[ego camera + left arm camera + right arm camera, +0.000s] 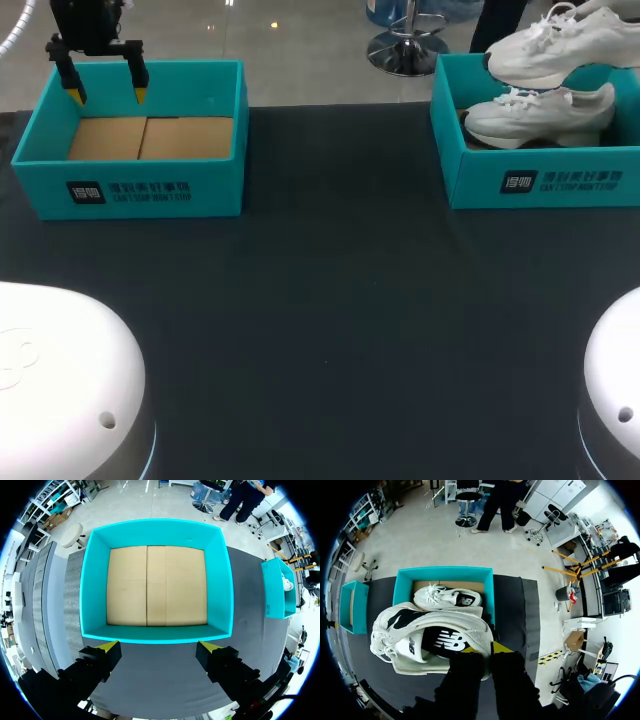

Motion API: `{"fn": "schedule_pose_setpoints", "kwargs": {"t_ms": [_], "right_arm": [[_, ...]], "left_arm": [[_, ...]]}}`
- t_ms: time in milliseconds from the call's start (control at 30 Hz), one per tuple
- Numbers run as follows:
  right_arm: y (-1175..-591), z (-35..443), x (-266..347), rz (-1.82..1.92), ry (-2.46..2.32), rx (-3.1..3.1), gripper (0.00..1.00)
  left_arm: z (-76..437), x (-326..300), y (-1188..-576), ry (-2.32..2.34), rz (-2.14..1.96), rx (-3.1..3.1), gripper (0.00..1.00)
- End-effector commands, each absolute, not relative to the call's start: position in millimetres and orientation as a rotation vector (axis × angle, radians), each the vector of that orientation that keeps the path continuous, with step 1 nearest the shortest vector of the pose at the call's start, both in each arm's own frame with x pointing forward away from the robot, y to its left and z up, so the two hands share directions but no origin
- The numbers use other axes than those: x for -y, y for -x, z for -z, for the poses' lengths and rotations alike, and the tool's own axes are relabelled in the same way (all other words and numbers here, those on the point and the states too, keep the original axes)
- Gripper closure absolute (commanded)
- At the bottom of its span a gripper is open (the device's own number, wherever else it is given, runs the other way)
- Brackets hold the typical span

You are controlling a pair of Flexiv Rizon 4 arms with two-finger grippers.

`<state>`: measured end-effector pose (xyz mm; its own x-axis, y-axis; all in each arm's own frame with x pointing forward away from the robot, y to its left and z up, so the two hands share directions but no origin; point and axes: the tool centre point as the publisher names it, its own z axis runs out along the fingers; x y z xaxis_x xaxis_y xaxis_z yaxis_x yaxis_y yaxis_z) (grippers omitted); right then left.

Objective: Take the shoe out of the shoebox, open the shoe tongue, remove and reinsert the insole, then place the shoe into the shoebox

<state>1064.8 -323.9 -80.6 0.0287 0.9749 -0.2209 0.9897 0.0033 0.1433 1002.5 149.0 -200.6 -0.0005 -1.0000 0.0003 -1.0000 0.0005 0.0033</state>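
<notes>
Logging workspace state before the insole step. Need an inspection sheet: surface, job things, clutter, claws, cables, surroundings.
Surface: dark table, nothing spilled.
Job's things: left shoebox holds no shoe, its cardboard floor is bare; right shoebox holds one white shoe; second white shoe held in the air above it.
Clutter: nothing seen.
Claws: left claw open, above the left shoebox; right claw shut on the second white shoe.
Cables: white coiled cable by the left arm.
Surroundings: nobody reaching over the table.
</notes>
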Motion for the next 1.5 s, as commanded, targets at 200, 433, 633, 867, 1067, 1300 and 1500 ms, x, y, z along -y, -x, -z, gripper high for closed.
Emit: {"fn": "schedule_pose_setpoints", "kwargs": {"t_ms": [200, 433, 633, 867, 1067, 1300, 1500], "right_arm": [[-1066, 78, 324, 0.084, -2.052, -2.025, 1.0], [-1022, 70, 280, 0.052, -2.076, -1.981, 1.0], [-963, 68, 221, 0.038, -2.08, -1.966, 1.0], [-893, 82, 155, 0.042, -2.071, -2.015, 1.0], [-842, 100, 113, 0.035, -2.113, -2.034, 1.0], [-804, 111, 70, 0.029, -2.143, -2.066, 1.0], [-782, 124, 41, 0.018, -2.172, -2.112, 1.0]], "left_arm": [[200, -149, -1002, -2.22, 0.004, 2.22, 0.0], [200, -149, -1002, -2.22, 0.004, 2.22, 0.0], [200, -149, -1002, -2.22, 0.004, 2.22, 0.0], [200, -149, -1002, -2.22, 0.004, 2.22, 0.0], [200, -149, -1002, -2.22, 0.004, 2.22, 0.0], [200, -149, -1002, -2.22, 0.004, 2.22, 0.0], [200, -149, -1002, -2.22, 0.004, 2.22, 0.0]]}}
